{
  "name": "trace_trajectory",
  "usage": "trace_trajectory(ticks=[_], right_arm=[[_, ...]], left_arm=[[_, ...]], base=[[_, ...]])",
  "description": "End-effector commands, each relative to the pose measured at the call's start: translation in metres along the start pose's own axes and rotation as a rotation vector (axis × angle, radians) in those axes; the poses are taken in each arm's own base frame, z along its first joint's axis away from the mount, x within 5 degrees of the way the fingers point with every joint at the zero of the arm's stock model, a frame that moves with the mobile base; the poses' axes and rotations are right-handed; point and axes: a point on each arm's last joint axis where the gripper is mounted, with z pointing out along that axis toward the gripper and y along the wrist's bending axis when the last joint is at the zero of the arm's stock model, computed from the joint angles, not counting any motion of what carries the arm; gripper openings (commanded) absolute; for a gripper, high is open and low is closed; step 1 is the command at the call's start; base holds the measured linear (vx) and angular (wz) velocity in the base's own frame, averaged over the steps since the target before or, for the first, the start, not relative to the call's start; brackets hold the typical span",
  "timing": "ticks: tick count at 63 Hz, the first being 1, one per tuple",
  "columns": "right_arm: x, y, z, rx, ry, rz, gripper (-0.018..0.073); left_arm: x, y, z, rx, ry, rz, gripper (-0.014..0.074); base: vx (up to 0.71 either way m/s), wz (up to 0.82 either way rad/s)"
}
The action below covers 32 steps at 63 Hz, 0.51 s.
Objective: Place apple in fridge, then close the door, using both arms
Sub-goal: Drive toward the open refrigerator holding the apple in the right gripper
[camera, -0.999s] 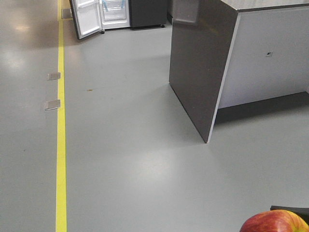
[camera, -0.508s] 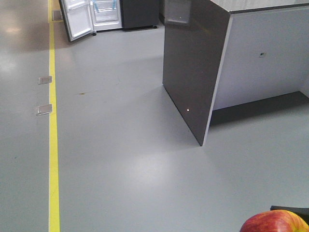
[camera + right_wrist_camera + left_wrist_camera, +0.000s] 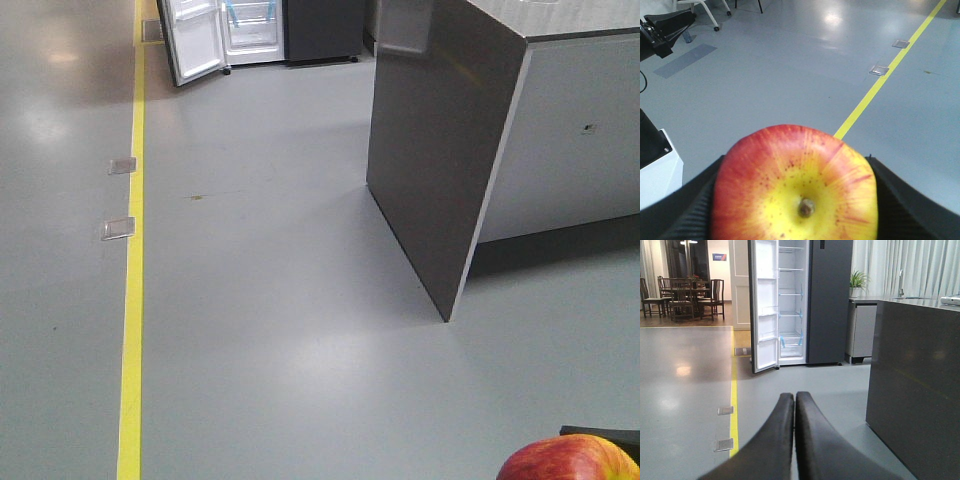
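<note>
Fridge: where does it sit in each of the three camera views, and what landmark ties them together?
Front-facing: the fridge at the top edge, left of centre, its door open.
Left wrist: upper centre, door swung open at its left.
Right wrist: not in it; the apple fills the foreground.
Shared landmark: the yellow floor line, in all three.

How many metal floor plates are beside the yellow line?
3. The two nearer plates lie just left of the yellow line, the farthest just right of it; more could be out of frame.

Grey floor (image 3: 280,300), yellow line (image 3: 131,300)
</note>
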Motion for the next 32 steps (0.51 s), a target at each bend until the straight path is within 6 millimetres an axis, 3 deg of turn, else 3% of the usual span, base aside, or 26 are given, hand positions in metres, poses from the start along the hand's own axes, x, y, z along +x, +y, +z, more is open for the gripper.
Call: trace_trajectory(ticks=[1,32], right_arm=[[-0.0130,0.0003,-0.0030,0.006,-0.080,0.016,0.0363],[-0.0130,0.0003,-0.0030,0.006,-0.080,0.016,0.0363]], left_arm=[[-0.0002,-0.0002,-0.0007,0.010,-0.066,-0.009,-0.0006],[-0.0002,-0.0002,-0.0007,0.010,-0.066,-0.009,-0.0006]], base=[[0.14,0.06],[0.16,-0.01]])
